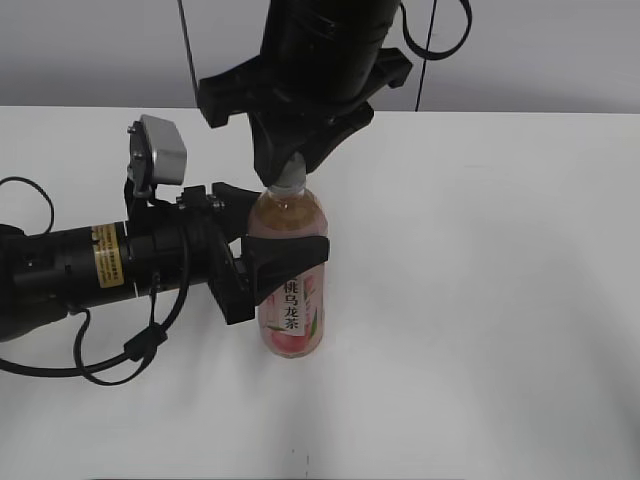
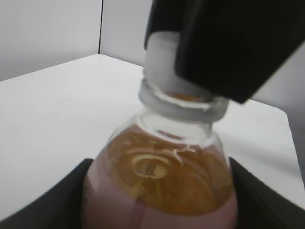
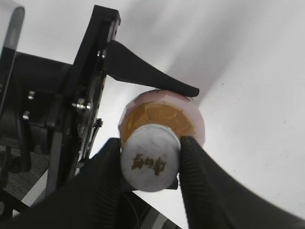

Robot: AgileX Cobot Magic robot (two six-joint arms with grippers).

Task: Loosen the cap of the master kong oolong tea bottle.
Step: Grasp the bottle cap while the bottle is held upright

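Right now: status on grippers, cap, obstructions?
Left gripper clamped on bottle body. Right gripper closed on cap from above. Bottle upright on table. Nothing obstructing.

The master kong oolong tea bottle (image 1: 291, 290) stands upright on the table (image 1: 500, 300). The left gripper (image 1: 262, 258) reaches in from the left, with one finger on each side of the bottle's middle. The right gripper (image 1: 290, 170) comes down from above, its fingers on both sides of the cap (image 3: 149, 164) on top.

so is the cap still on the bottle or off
On. The white cap sits on the neck of the upright bottle, with the right claw shut on it. Whether it is loosened yet, cannot tell.
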